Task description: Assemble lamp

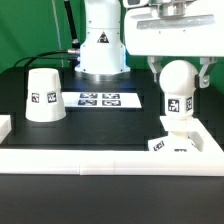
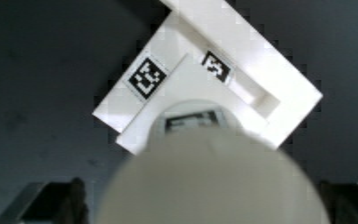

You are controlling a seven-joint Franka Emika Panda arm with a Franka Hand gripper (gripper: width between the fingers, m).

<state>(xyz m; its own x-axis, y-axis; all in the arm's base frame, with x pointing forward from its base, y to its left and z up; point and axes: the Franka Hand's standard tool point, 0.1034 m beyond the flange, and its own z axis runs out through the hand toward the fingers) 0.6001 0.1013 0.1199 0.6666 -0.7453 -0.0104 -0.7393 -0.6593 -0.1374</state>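
The ball-shaped bulb point(image 1: 176, 88) stands upright with its stem in the low sloped base point(image 1: 172, 143) at the exterior view's right. My gripper point(image 1: 178, 72) is over the bulb with one finger on each side of the ball. A narrow dark gap shows on both sides, so the jaws are open around it. In the wrist view the bulb point(image 2: 202, 175) fills the near field between the fingers point(image 2: 64, 200), with the tagged base point(image 2: 247, 95) beyond it. The cone-shaped shade point(image 1: 44, 95) stands wide end down at the exterior view's left, well apart.
The marker board point(image 1: 98, 98) lies flat in the middle at the back. A white rim point(image 1: 100, 158) runs along the front edge and rises beside the base. The robot's white body point(image 1: 102, 45) stands behind the marker board.
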